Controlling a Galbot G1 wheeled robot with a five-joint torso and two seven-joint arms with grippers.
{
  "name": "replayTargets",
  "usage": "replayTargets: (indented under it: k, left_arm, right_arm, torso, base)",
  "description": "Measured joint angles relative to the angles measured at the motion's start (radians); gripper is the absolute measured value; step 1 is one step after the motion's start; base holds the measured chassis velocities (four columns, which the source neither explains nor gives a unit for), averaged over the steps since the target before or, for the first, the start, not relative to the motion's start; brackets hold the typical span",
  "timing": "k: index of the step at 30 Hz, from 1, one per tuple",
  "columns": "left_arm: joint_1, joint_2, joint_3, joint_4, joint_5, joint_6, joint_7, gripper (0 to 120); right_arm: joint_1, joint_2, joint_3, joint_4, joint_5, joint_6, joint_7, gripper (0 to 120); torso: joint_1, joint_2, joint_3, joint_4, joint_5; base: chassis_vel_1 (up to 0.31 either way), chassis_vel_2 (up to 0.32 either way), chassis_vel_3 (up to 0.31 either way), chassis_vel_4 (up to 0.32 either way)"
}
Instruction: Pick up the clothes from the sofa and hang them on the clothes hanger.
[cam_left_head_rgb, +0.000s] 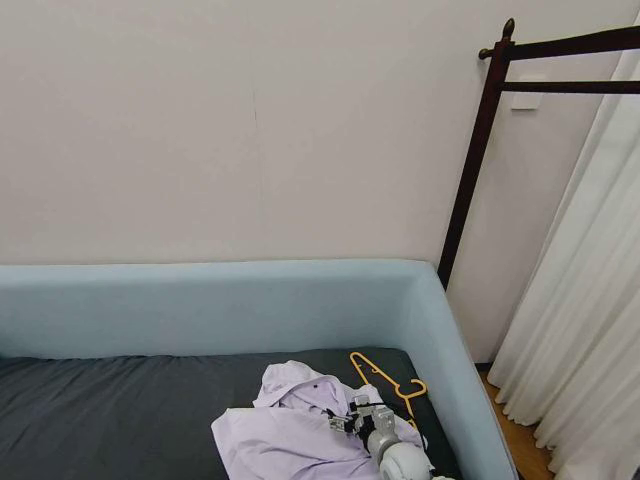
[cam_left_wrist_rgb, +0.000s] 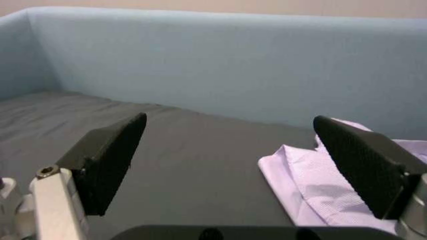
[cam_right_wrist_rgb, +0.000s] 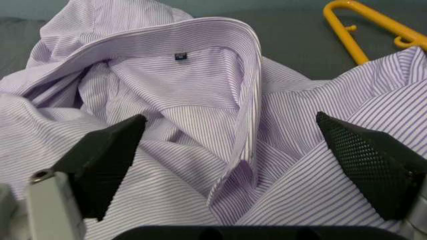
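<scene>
**Reaching for the shirt**

The right pincer (cam_right_wrist_rgb: 228, 127) is hovering wide open, empty, over the shirt (cam_right_wrist_rgb: 193, 85) lying on the sofa (cam_left_head_rgb: 200, 310); the next move is probably calling for closing on the collar. The left pincer (cam_left_wrist_rgb: 230, 122) is idling open nearby.

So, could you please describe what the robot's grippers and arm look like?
Both the left gripper and right gripper carry two black, wedge-shaped jaws with a fine mesh texture, on silver-grey metal mounts with a visible screw. The right arm is a rounded light-grey shell.
</scene>
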Motion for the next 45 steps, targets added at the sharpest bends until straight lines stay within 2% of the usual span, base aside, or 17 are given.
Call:
replayTargets:
  k: [4, 6, 8, 10, 13, 14, 16, 18, 20, 23, 25, 27, 31, 37, 40, 41, 45]
  left_arm:
    - [-0.003, 0.004, -0.006, 0.002, -0.007, -0.001, -0.002, 99]
    - [-0.009, 0.001, -0.006, -0.001, -0.011, -0.001, -0.003, 99]
    - [-0.012, -0.002, -0.006, -0.003, -0.011, -0.001, -0.003, 99]
    - [-0.015, -0.005, -0.003, -0.003, -0.011, 0.000, -0.003, 99]
    - [-0.017, -0.007, -0.002, -0.002, -0.011, 0.000, -0.003, 99]
    - [-0.019, -0.010, -0.001, -0.001, -0.011, 0.000, -0.003, 99]
    - [-0.020, -0.011, -0.001, -0.001, -0.011, 0.000, -0.003, 99]
    - [-0.021, -0.014, -0.001, -0.001, -0.011, 0.000, -0.003, 99]
    - [-0.021, -0.015, -0.001, -0.001, -0.010, 0.000, -0.003, 99]
    - [-0.020, -0.020, -0.001, -0.002, -0.008, 0.000, -0.003, 99]
    - [-0.020, -0.021, 0.000, -0.004, -0.007, 0.000, -0.003, 99]
    - [-0.019, -0.022, 0.000, -0.006, -0.007, 0.000, -0.003, 99]
    - [-0.019, -0.016, 0.000, -0.007, -0.006, 0.000, -0.003, 99]
    - [-0.013, -0.004, 0.003, -0.039, -0.007, 0.005, 0.000, 99]
    - [-0.020, 0.007, 0.003, -0.045, -0.007, 0.011, 0.000, 99]
    - [-0.034, 0.021, 0.002, -0.046, -0.013, 0.022, 0.001, 99]
    - [-0.053, 0.052, 0.000, -0.057, -0.022, 0.047, 0.001, 99]
  right_arm:
    - [0.000, 0.004, 0.001, -0.006, 0.004, -0.003, -0.002, 84]
    - [-0.009, -0.008, -0.014, 0.007, 0.005, -0.008, -0.002, 72]
    - [-0.015, -0.015, -0.022, 0.013, 0.005, -0.011, -0.002, 69]
    - [-0.022, -0.029, -0.038, 0.021, 0.002, -0.016, -0.002, 59]
    - [-0.024, -0.034, -0.046, 0.022, 0.000, -0.018, -0.002, 52]
    - [-0.025, -0.038, -0.050, 0.022, -0.002, -0.019, -0.002, 46]
    - [-0.025, -0.038, -0.050, 0.021, -0.002, -0.019, -0.002, 41]
    - [-0.022, -0.038, -0.043, 0.018, 0.003, -0.019, 0.000, 29]
    - [-0.019, -0.039, -0.043, 0.017, 0.004, -0.019, 0.001, 26]
    - [-0.014, -0.041, -0.043, 0.010, 0.005, -0.017, 0.001, 12]
    - [-0.014, -0.041, -0.043, 0.009, 0.005, -0.015, 0.001, 10]
    - [-0.013, -0.045, -0.044, 0.008, 0.005, -0.007, 0.000, 0]
    - [-0.014, -0.071, -0.048, 0.043, 0.007, -0.010, 0.002, 0]
    - [-0.030, -0.152, -0.042, 0.224, 0.006, -0.029, 0.002, 0]
    - [-0.034, -0.197, -0.050, 0.298, -0.019, -0.009, -0.012, 0]
    - [-0.041, -0.240, -0.054, 0.371, -0.058, 0.025, -0.025, 0]
    - [-0.045, -0.285, -0.047, 0.472, -0.085, 0.052, -0.025, 0]
  torso:
    - [0.000, 0.000, 0.000, 0.0000, 0.0000]
    - [0.000, 0.000, 0.000, -0.0003, -0.0001]
    - [0.000, 0.000, 0.000, -0.0003, 0.0000]
    - [0.000, 0.000, 0.000, -0.0003, 0.0000]
    - [0.000, 0.000, 0.000, -0.0003, 0.0000]
    - [0.000, 0.000, 0.000, -0.0003, 0.0001]
    - [0.000, 0.000, 0.000, -0.0003, 0.0000]
    - [0.000, 0.000, 0.000, -0.0002, 0.0001]
    - [0.000, 0.000, 0.000, -0.0002, 0.0001]
    - [0.000, 0.000, 0.000, -0.0002, 0.0001]
    - [0.000, 0.000, 0.000, -0.0002, 0.0001]
    - [0.000, 0.000, 0.000, 0.0000, 0.0003]
    - [0.000, 0.000, 0.000, -0.0002, 0.0002]
    - [0.000, 0.000, 0.000, -0.0002, 0.0002]
    - [0.000, 0.000, 0.000, -0.0002, 0.0002]
    - [0.000, 0.000, 0.000, -0.0004, 0.0001]
    - [0.000, 0.000, 0.000, 0.0000, 0.0002]
  base:
    - [0.000, 0.000, 0.000, 0.000]
    - [0.000, 0.000, 0.000, 0.000]
    - [0.000, 0.000, 0.000, 0.000]
    - [0.000, 0.000, 0.000, 0.000]
    - [0.000, 0.000, 0.000, 0.000]
    - [0.000, 0.000, 0.000, 0.000]
    - [0.000, 0.000, 0.000, 0.000]
    - [0.000, 0.000, 0.000, 0.000]
    - [0.000, 0.000, 0.000, 0.000]
    - [0.000, 0.000, 0.000, 0.000]
    - [0.000, 0.000, 0.000, 0.000]
    - [0.000, 0.000, 0.000, 0.000]
    - [0.000, 0.000, 0.000, 0.000]
    - [0.000, 0.000, 0.000, 0.000]
    - [0.000, 0.000, 0.000, 0.000]
    - [0.000, 0.000, 0.000, 0.000]
    - [0.000, 0.000, 0.000, 0.000]
